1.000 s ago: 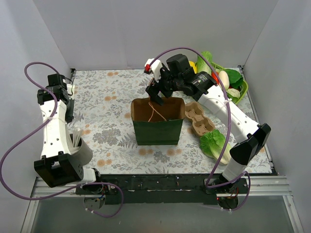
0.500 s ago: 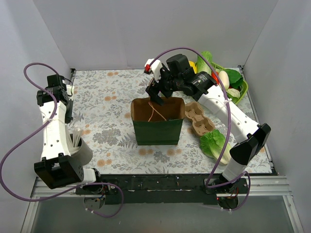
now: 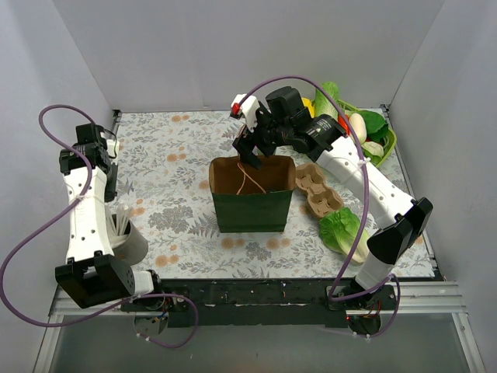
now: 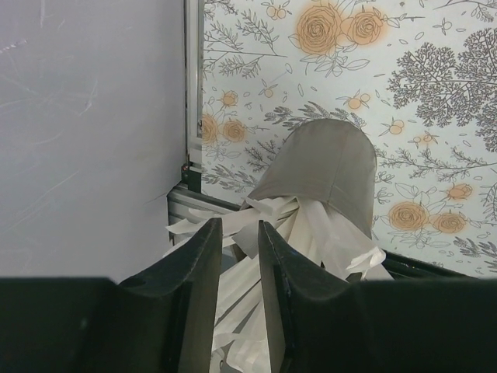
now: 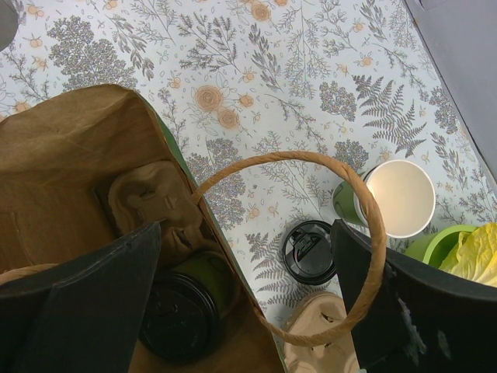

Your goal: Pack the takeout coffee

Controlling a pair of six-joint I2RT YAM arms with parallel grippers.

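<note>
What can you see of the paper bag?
The bag is dark green paper outside, plain brown inside, with thin brown handles. It stands upright and open on the floral table, a pulp tray beside it. Inside lie another pulp tray and a black-lidded green cup. The open right gripper hangs over its mouth, one handle looping between its fingers.
</note>
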